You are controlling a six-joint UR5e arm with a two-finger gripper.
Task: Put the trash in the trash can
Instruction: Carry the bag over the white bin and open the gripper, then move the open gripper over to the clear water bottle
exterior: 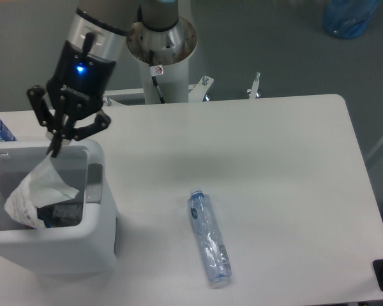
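claw pinching wrapper over trash can, crushed bottle on table

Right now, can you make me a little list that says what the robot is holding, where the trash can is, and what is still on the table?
gripper: shut on the wrapper, above the trash can
wrapper: crumpled, white, hanging from the gripper down into the bin's opening
trash can: white bin at the left end of the table, some dark items already inside
crushed bottle: clear, lying flat on the table, right of the bin, untouched
done so far: wrapper over the bin, not yet released
left to do: the bottle
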